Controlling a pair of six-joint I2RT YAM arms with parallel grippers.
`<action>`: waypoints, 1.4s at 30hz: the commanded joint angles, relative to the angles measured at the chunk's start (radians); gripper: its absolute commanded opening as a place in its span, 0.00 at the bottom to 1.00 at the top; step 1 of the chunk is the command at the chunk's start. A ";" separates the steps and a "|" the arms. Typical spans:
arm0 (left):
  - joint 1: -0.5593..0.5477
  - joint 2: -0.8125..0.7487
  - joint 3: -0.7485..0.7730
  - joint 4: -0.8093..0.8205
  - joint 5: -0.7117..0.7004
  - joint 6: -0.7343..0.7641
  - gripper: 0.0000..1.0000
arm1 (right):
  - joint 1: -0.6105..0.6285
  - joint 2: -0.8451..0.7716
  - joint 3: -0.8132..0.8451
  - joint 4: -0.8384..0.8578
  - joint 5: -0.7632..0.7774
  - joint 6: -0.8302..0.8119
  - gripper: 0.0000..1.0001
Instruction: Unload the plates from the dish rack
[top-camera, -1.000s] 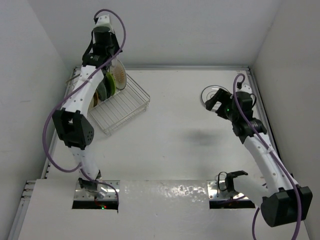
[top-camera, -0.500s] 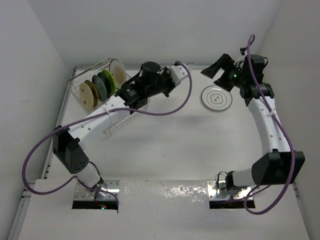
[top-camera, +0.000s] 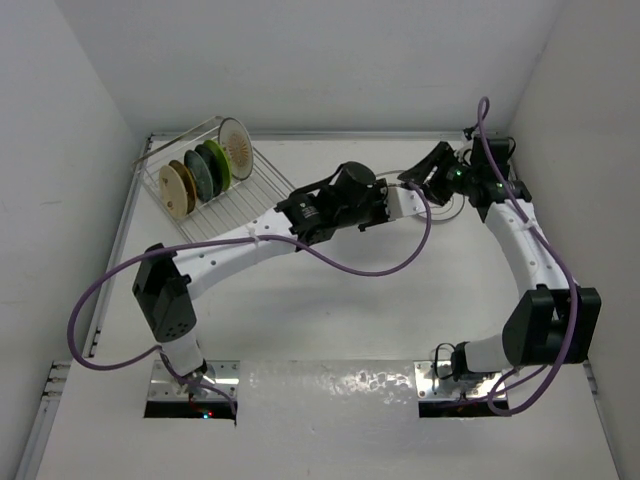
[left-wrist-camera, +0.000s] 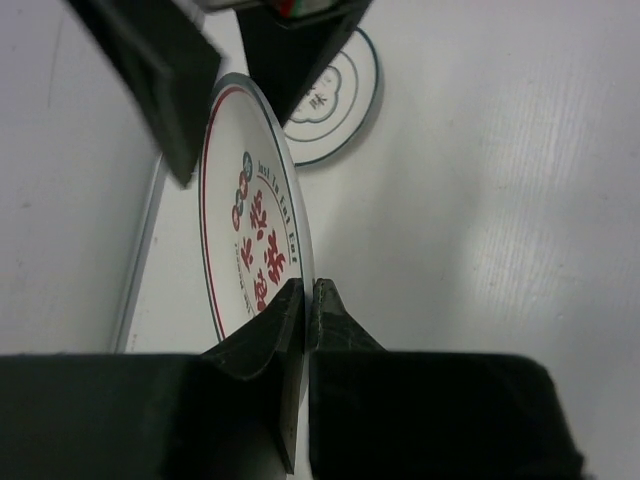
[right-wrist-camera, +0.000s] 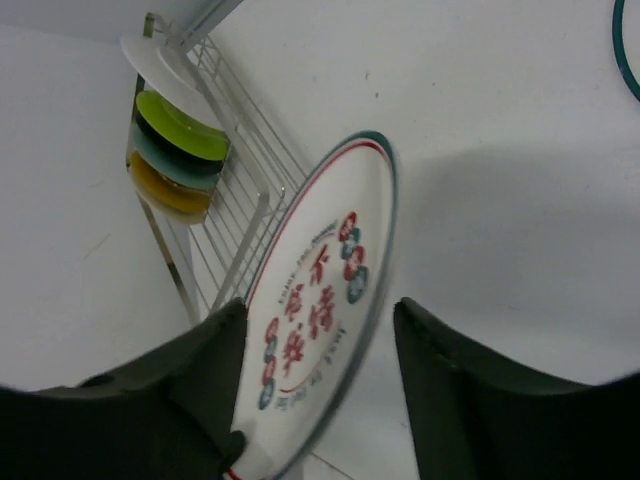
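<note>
From above, the dish rack (top-camera: 222, 200) sits at the far left of the counter (top-camera: 350, 290), its long axis slanting from near left to far right. Six plates stand on edge in it in one row: a tan plate (top-camera: 177, 188), a brown plate, two dark green plates (top-camera: 199, 173), a lime green plate (top-camera: 215, 162) and a white sunburst plate (top-camera: 236, 146). My left arm reaches across to the far right. There my left end effector (top-camera: 404, 197) meets my right end effector (top-camera: 424, 173) nose to nose. What they hold between them I cannot see well here.

In the left wrist view, my left end effector (left-wrist-camera: 305, 300) is closed tight on the rim of a printed plate (left-wrist-camera: 255, 235). This plate stands on edge, its face turned left, and its long axis runs away from me. It is white with a red ring, red Chinese characters and an arc of small dark letters too blurred to read. At its far edge the two right fingers (left-wrist-camera: 150, 80) stand wide apart, one on each side. Beyond lies a flat plate (left-wrist-camera: 338, 98) with a teal rim and a cloud outline; the writing in its centre is too small to read.

In the right wrist view, the printed plate tilts between my spread right fingers. I cannot tell if they touch it. The rack with its plates is behind, at the upper left.
</note>
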 joint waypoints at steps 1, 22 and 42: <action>-0.004 -0.046 -0.007 0.161 -0.082 0.040 0.00 | 0.002 -0.026 -0.048 0.087 -0.020 0.037 0.54; -0.010 -0.281 -0.271 0.193 -0.705 -0.587 1.00 | -0.231 0.218 -0.161 0.480 0.292 0.175 0.00; 0.237 -0.276 -0.262 0.040 -0.599 -0.954 1.00 | -0.276 0.520 0.032 0.274 0.374 0.009 0.99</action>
